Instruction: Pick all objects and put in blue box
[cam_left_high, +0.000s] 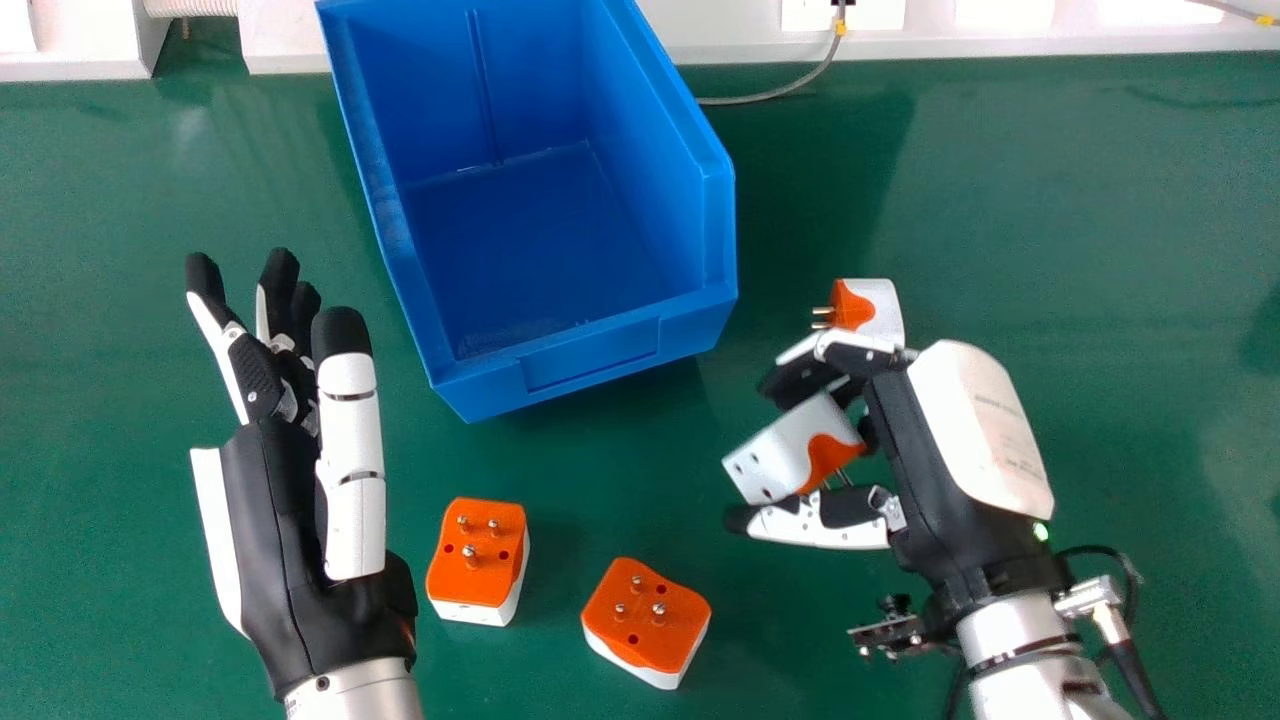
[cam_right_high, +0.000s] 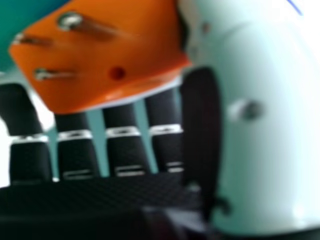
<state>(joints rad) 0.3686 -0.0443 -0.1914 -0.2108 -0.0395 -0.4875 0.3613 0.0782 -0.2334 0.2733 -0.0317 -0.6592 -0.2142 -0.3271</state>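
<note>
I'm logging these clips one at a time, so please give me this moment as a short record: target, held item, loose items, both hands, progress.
target: blue box, open-topped
held item: white-and-orange adapter, between the right hand's thumb and fingers
loose, pins up: left adapter and right adapter, nearer than the box
loose, pins sideways: far adapter, just beyond the right hand
right hand, right of the box
left hand, open, holding nothing
progress: none of the four adapters in the box

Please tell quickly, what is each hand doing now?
Left hand: open, holding nothing.
Right hand: closed on an orange-and-white plug adapter, between thumb and fingers.
</note>
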